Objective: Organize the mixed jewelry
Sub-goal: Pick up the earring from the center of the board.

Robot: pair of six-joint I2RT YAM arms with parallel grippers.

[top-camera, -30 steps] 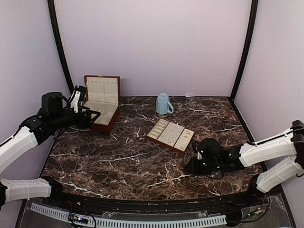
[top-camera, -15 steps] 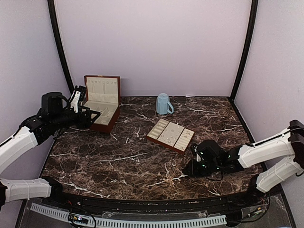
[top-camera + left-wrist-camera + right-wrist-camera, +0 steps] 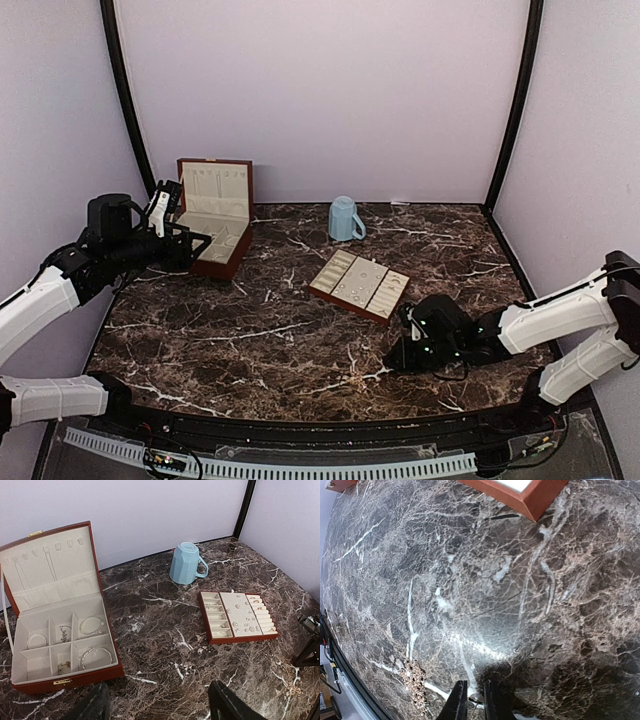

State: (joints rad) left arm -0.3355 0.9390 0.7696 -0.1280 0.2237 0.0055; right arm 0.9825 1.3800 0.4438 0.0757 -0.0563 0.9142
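Top external view puts the left tool (image 3: 200,244) at nine o'clock, hanging above the dark marble surface (image 3: 250,340) just beside the front of an open wooden box (image 3: 215,200). In the left wrist view its two fingers (image 3: 93,706) stand wide apart with nothing between them.

The box sits at ten o'clock, its cream-lined lid upright. Its lower half is split into small compartments. Thin silvery bracelets (image 3: 92,625) lie in three of them, and a fine chain-like piece lies in another.

A light-blue mug (image 3: 344,219) stands at twelve o'clock near the back wall, its handle toward three o'clock.

A flat brown-edged tray (image 3: 350,306) lies just right of the middle, at about five o'clock from the mug and well apart from it. Tiny pale jewelry pieces (image 3: 243,626) are scattered on its cream middle panel, and a few more sit in the slots at its right end. They are too small to tell apart.

The right tool (image 3: 393,358) is down low at four o'clock, near the tray's near corner but not touching it. In the right wrist view its fingers (image 3: 457,702) point at the surface with only a narrow gap between them. A small pale glinting piece (image 3: 476,698) sits in that gap. Whether the fingers pinch it or only flank it, I cannot tell. A small beaded clump (image 3: 414,680) lies on the marble to the left of the fingertips.
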